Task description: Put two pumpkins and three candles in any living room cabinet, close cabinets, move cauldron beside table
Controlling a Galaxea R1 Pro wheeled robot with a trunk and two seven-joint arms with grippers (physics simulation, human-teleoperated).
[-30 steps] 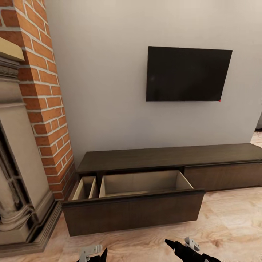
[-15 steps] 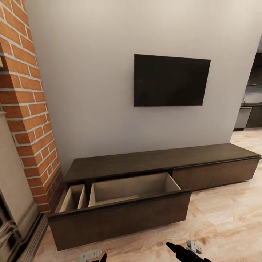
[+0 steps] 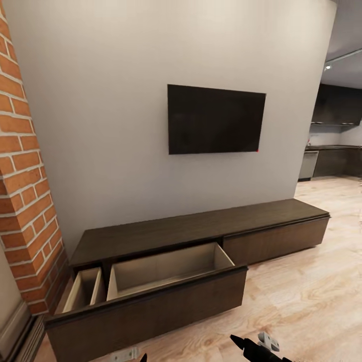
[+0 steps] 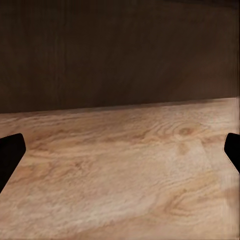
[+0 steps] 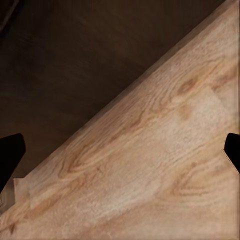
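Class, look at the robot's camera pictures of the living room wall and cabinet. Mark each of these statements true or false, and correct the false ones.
1. The cabinet's left drawer is pulled open. True.
2. A pumpkin lies in the open drawer. False: its visible inside is bare.
3. A dark television hangs on the wall above the cabinet. True.
4. The left gripper holds a candle. False: its fingers stand apart with only floor between.
5. The cabinet's right front panel is open. False: it is shut.

Soft even indoor light, pale wall (image 3: 115, 100) bright, faint shadows, slightly blurred render, wrist views soft
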